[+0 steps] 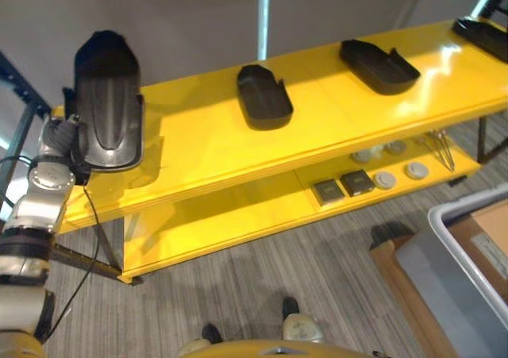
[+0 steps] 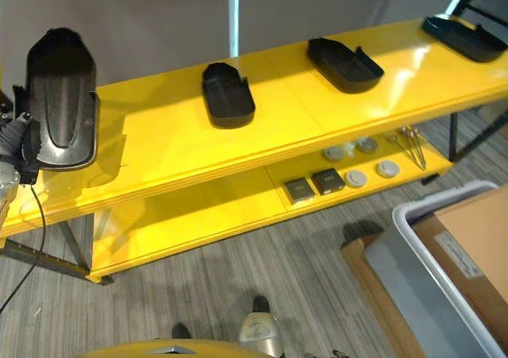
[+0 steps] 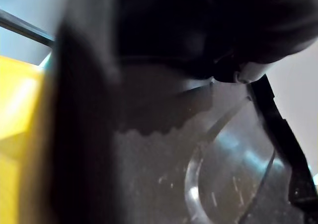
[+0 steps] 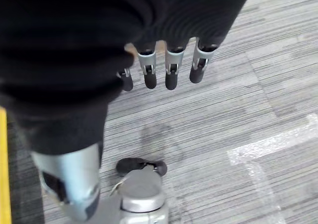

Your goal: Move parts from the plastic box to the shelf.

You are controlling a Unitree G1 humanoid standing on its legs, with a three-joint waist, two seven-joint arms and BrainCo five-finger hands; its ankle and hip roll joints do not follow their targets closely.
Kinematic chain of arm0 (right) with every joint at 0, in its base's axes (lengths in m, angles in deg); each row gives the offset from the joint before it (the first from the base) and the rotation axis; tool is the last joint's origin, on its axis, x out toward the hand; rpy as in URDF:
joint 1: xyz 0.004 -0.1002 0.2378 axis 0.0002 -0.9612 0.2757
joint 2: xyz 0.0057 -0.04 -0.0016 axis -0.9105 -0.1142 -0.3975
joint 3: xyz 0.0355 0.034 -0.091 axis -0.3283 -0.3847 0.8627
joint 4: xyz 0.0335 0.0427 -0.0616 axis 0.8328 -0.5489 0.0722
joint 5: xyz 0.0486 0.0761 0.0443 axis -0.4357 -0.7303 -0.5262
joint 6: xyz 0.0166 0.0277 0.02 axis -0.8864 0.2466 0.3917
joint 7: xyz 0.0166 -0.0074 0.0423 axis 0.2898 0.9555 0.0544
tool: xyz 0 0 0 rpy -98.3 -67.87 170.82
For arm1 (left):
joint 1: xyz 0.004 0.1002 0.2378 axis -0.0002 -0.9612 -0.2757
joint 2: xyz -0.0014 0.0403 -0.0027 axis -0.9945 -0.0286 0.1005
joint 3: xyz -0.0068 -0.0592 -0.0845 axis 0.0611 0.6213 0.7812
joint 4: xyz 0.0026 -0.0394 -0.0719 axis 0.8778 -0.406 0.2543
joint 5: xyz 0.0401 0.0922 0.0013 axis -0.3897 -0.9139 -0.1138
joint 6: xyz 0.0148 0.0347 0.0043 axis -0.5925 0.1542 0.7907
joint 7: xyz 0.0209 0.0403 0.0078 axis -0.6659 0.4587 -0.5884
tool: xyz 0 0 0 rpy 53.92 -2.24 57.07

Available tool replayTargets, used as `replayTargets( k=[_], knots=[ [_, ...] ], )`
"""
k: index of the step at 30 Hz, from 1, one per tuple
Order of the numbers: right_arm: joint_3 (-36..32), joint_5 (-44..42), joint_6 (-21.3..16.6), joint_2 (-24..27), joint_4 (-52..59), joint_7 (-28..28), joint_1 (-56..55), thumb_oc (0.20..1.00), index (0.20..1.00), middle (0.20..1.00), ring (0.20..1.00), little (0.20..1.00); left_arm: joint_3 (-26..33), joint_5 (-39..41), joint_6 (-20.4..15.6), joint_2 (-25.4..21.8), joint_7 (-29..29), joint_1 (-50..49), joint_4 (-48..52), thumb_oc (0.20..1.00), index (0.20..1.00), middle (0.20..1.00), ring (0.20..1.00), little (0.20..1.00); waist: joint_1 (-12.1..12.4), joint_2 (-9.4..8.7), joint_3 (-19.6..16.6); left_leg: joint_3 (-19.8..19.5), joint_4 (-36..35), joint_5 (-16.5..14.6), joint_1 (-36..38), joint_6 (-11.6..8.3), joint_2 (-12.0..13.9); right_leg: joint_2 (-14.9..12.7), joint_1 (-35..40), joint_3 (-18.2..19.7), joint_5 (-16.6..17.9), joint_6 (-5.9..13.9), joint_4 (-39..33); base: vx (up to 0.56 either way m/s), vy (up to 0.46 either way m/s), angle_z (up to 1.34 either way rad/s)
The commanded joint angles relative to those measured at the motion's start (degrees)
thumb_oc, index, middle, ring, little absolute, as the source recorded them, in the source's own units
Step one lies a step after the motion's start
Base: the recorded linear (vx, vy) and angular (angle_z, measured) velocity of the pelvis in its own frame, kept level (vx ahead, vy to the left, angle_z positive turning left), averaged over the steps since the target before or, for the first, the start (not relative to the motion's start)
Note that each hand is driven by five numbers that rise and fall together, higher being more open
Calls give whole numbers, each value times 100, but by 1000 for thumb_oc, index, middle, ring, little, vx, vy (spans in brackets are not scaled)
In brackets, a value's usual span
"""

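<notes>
Item: black moulded part (image 1: 107,100), carried upright over the left end of the yellow shelf (image 1: 206,148) by the left hand (image 1: 57,140); finger closure behind it cannot be told. Three like parts (image 1: 263,96) spaced along the top. Right hand (image 4: 166,67) hangs relaxed over the floor. Grey plastic box (image 2: 425,223) at right.

The shelf (image 1: 206,148) is bright glossy yellow on both boards, and the parts (image 1: 264,96) lying on its top board are plain matte black, like the part (image 1: 108,100) at its left end. On the lower board sit dark grey squares (image 1: 341,187) and pale grey discs (image 1: 401,174). Below the shelf the floor (image 1: 262,275) is grey with fine stripes, and the plastic box (image 1: 464,251) to its right is pale grey with brown cardboard (image 1: 488,231) inside.
</notes>
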Motion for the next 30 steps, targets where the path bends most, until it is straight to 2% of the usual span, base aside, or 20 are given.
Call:
replayTargets(
  k=[1,2,4,7,10,12,16,23,25,30],
  knots=[
    [164,276,-159,251,-63,-230,55,1000,1000,1000,1000,1000,3,380,204,-292,-406,877,-425,200,200,200,200,200,10,-55,185,-329,654,-186,-499,-119,606,-336,-295,161,-405,409,695,9,16,-12],
    [164,276,-159,251,-63,-230,55,1000,1000,1000,1000,1000,3,380,204,-292,-406,877,-425,200,200,200,200,200,10,-55,185,-329,654,-186,-499,-119,606,-336,-295,161,-405,409,695,0,17,-13],
    [255,222,-232,292,-130,-257,108,1000,1000,1000,1000,1000,-34,636,440,-156,-721,1302,-1152,200,200,200,200,200,-117,-73,278,-310,766,-225,-595,-118,633,-318,-399,263,-444,385,762,0,6,-12],
    [353,201,-297,289,-155,-249,152,1000,1000,1000,1000,1000,-40,676,532,-80,-865,1465,-1642,200,200,200,200,200,-200,-117,354,-288,869,-255,-685,-118,672,-298,-470,330,-455,360,775,-7,-21,-11],
    [470,29,-340,336,-107,-227,244,1000,1000,1000,1000,1000,-169,192,556,-38,-951,1673,-2084,200,200,200,200,200,-262,-180,477,-300,1002,-264,-876,-141,725,-267,-628,407,-442,333,800,-72,-26,-12],
    [507,-39,-373,379,-97,-230,288,1000,1000,1000,1000,1000,-347,-252,693,-127,-866,1872,-2287,200,200,200,200,200,-300,-193,537,-284,1075,-267,-960,-150,755,-261,-703,446,-432,323,821,-52,-6,-4],
    [548,-56,-334,461,13,-274,330,1000,1000,1000,1000,1000,-724,-661,968,-300,-691,2088,-2539,200,200,200,200,200,-350,-218,636,-251,1210,-285,-1075,-150,794,-261,-798,505,-426,304,867,-40,13,-3],
    [615,-91,-386,568,123,-315,356,1000,1000,1000,1000,1000,-1220,-1764,922,-517,-713,2264,-2691,200,200,200,200,200,-363,-255,788,-250,1383,-301,-1211,-154,837,-278,-872,545,-418,266,928,-14,9,-1],
    [620,-136,-358,602,174,-302,338,1000,1000,1000,1000,1000,-1430,-1803,1030,-608,-670,2357,-2623,200,200,200,200,200,-364,-261,815,-239,1389,-299,-1223,-152,843,-286,-881,546,-405,269,924,0,0,0],
    [614,-179,-355,635,190,-306,337,1000,1000,1000,1000,1000,-1506,-1753,1175,-636,-742,2472,-2782,200,200,200,200,200,-370,-275,830,-233,1363,-298,-1224,-159,826,-277,-854,550,-385,271,845,0,0,0]
  ],
)
